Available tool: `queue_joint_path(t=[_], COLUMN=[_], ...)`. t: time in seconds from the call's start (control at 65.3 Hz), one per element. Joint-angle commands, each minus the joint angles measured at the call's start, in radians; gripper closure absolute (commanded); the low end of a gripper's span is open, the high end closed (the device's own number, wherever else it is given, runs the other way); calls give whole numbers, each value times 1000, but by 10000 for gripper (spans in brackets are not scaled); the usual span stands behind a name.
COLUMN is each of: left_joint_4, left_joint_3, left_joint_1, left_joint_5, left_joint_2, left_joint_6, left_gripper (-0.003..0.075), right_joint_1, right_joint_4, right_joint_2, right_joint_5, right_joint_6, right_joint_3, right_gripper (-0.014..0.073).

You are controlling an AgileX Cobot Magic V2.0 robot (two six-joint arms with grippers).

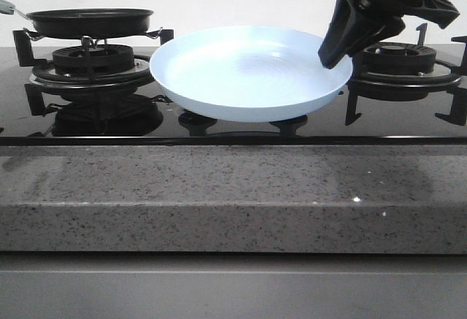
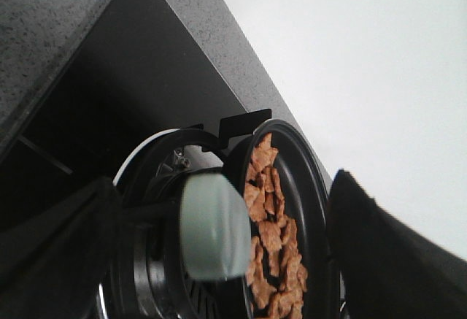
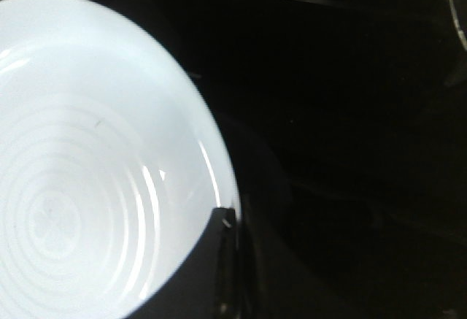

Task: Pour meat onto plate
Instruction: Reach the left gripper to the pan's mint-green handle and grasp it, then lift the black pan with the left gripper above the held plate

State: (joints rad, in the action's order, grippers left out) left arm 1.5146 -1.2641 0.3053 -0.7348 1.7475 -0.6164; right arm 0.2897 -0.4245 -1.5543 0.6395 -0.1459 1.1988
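The pale light-blue plate [image 1: 248,71] is over the black glass hob between the two burners; I cannot tell whether it touches the hob. My right gripper [image 1: 332,52] is shut on its right rim. In the right wrist view one dark finger [image 3: 211,260] lies over the plate [image 3: 87,158] at the rim, and the other finger is hidden. The meat [image 2: 271,231], tan flat pieces, lies in the black frying pan [image 1: 91,20] on the left burner. My left gripper [image 2: 219,268] is open, its fingers wide apart on either side of the pan's pale handle [image 2: 214,224].
The left burner grate [image 1: 87,60] is under the pan and the right burner grate [image 1: 401,63] is behind my right gripper. A grey speckled stone counter edge [image 1: 233,195] runs along the front. A white wall is behind.
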Motion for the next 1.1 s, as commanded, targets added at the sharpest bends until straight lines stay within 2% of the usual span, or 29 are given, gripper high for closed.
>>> queue_joint_path(t=[0.0,0.367,0.597,0.704,1.056,1.087], left_joint_4=[78,116,155,159,159,159], left_joint_3=[-48,-69,-69,-71,-73,-73], left_joint_1=[-7,-32,-32,-32,-32,-32], left_joint_5=[-34,-49,-53,-46,-55,-55], left_joint_2=[-22,32,39,39,39,39], left_joint_6=[-6,-9,-9,-10,-44,-44], left_gripper=[154,168,426,520,739,741], right_joint_1=[-1,-1,-1,-1,-1,-1], right_joint_4=[-19,-19,-19,-19,-19,-19], right_joint_2=[34,34,34,34,34,34], right_joint_5=[-44,-42,-41,-41,-41,-41], right_joint_6=[-11,-11,-11,-11,-11,-11], right_joint_3=[26,26,26,26,26,26], right_gripper=[653,653,653,653,653,653])
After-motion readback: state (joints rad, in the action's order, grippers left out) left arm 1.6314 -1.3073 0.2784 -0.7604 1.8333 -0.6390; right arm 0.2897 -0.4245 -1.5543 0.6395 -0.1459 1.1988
